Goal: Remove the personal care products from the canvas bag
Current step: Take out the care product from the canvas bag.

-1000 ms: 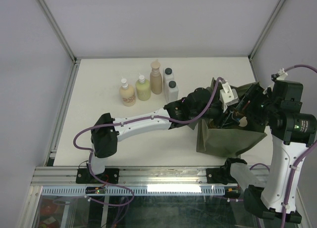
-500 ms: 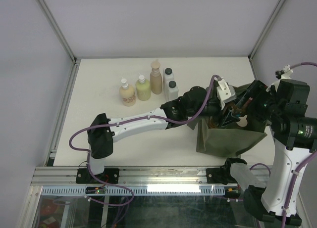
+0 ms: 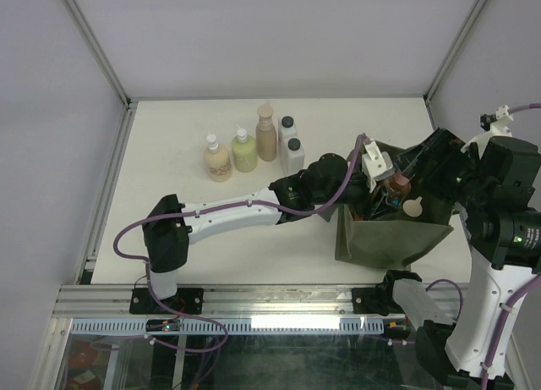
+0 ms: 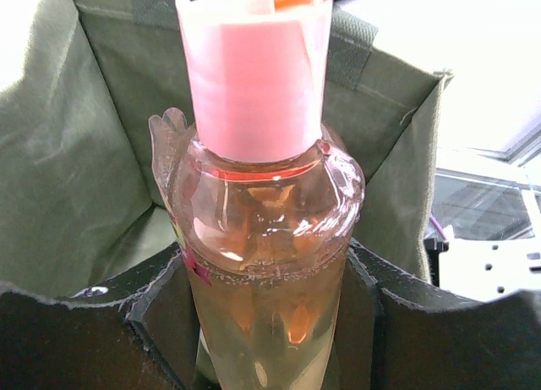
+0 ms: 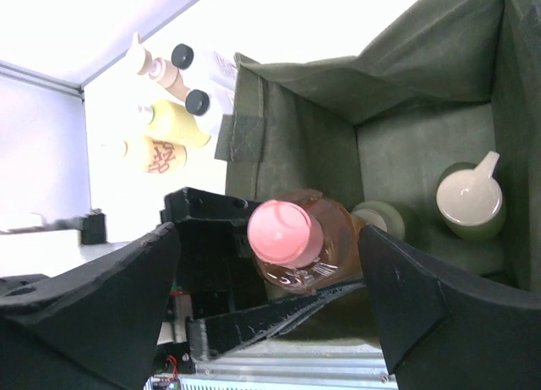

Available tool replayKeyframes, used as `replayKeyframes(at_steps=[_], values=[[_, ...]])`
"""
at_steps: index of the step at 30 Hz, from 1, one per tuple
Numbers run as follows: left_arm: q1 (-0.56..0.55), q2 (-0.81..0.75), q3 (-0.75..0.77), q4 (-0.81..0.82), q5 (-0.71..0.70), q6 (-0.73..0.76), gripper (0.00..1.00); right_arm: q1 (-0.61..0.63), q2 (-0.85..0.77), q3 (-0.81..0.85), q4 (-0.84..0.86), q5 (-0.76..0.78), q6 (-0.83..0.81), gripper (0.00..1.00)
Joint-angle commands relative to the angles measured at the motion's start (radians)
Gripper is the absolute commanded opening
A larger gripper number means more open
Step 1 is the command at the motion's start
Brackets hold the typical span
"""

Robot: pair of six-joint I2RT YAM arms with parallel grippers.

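White table (image 3: 186,136) is standing inside an enclosure. Pale grey wall panels (image 3: 279,35) are closing it in at the back and on both sides, with metal frame posts (image 3: 93,43) running along the corners. An aluminium rail (image 3: 279,299) is lining the near edge. A bright strip of light (image 3: 296,321) is reflecting just below it, above a glass panel (image 3: 321,356).

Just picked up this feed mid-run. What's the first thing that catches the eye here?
A clear orange bottle with a pink cap is clamped in the left gripper, raised at the mouth of the olive canvas bag on the right of the table. The right gripper hangs open just above it. Two more bottles sit deeper in the bag, and five bottles stand grouped at the back left.
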Motion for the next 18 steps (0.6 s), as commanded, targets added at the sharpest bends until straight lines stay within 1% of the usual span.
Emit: replayKeyframes(at_steps=[1, 5, 8, 13, 18], values=[[-0.014, -0.119, 0.014, 0.151, -0.028, 0.049, 0.09, 0.006, 0.007, 0.077, 0.104, 0.027, 0.025, 0.92], [-0.014, -0.139, 0.029, 0.151, -0.058, 0.046, 0.05, 0.007, 0.056, 0.165, 0.080, 0.043, 0.026, 0.93], [-0.014, -0.163, 0.043, 0.157, -0.084, 0.021, 0.04, 0.006, 0.063, 0.185, 0.087, 0.063, 0.020, 0.93], [-0.013, -0.221, 0.075, 0.177, -0.150, 0.011, 0.02, 0.006, 0.047, 0.163, 0.108, 0.071, 0.017, 0.93], [-0.011, -0.266, 0.123, 0.169, -0.205, 0.017, 0.02, 0.007, 0.035, 0.123, 0.121, 0.079, 0.017, 0.93]])
